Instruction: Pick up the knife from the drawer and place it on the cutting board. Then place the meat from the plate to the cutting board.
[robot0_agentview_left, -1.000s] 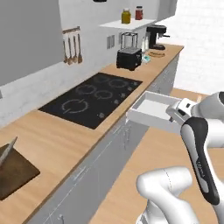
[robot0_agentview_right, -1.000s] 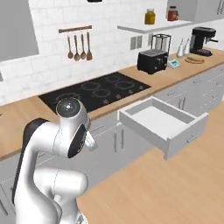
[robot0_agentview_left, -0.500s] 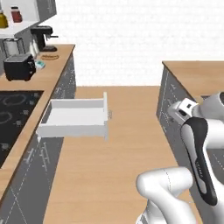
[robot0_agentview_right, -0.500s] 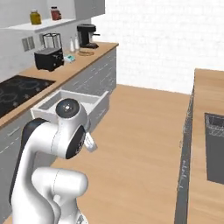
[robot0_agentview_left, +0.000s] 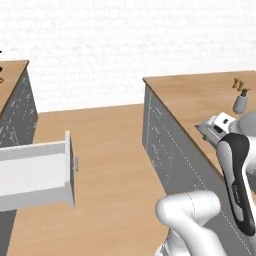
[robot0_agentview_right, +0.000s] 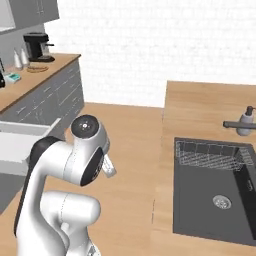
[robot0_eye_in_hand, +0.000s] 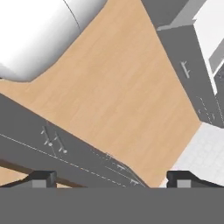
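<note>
Overhead, end effector (robot0_eye_in_hand: 111, 176) released over floor; drawer (robot0_agentview_left: 35, 174) pulled out, contents hidden

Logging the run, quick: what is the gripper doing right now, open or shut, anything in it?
Gripper: open, jaws wide apart, nothing between them; it hangs over the wooden floor.

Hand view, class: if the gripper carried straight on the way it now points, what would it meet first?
Nothing lies between the open jaws of the gripper. Straight ahead is the grey cabinet front of the island, then the wooden floor beyond. Probably the cabinet front first, though depth is hard to judge.
</note>
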